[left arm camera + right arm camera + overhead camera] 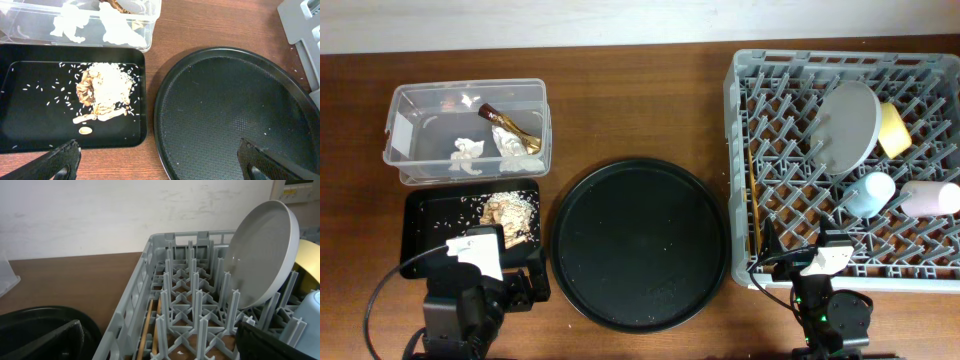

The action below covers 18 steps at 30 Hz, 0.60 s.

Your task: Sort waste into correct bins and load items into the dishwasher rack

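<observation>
Because pegs prop it, the plate [848,128] stands on edge, slightly tilted, in the rack [733,170], with the bowl [892,130], blue cup [871,194], pink cup [930,198] and chopsticks [754,195] alongside. Tissues [468,152] and wrapper [505,120] lie in the clear tub [392,140], food scraps [510,212] in the black tray [425,222], sorted by kind. My left claw [157,160] and right claw [160,340] gape wide, empty.

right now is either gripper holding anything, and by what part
Nothing is held: the left gripper and right gripper are both open and empty.
</observation>
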Each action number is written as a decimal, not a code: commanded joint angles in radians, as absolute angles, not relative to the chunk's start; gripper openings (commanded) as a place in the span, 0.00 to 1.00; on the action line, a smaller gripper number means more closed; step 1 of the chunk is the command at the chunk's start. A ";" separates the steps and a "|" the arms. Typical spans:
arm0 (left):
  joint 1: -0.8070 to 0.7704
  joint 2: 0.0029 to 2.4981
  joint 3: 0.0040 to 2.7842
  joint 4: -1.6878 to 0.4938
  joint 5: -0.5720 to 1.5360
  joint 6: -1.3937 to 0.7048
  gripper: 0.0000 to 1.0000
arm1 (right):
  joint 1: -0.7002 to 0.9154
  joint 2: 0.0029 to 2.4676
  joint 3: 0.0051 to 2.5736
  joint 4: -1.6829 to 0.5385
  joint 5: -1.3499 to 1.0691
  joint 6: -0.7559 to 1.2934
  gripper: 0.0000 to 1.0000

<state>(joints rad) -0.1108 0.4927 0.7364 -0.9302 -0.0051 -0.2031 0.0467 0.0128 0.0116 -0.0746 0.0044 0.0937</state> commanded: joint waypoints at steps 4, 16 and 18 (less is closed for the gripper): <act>-0.111 0.488 0.733 -0.929 -0.012 -0.209 0.99 | 0.053 0.009 0.006 -0.080 0.023 0.090 0.98; -0.110 0.341 0.605 -0.917 -0.015 -0.209 0.99 | 0.053 0.009 0.006 -0.080 0.023 0.090 0.98; -0.110 0.242 0.490 -0.839 -0.014 -0.209 0.99 | 0.053 0.009 0.006 -0.080 0.023 0.089 0.98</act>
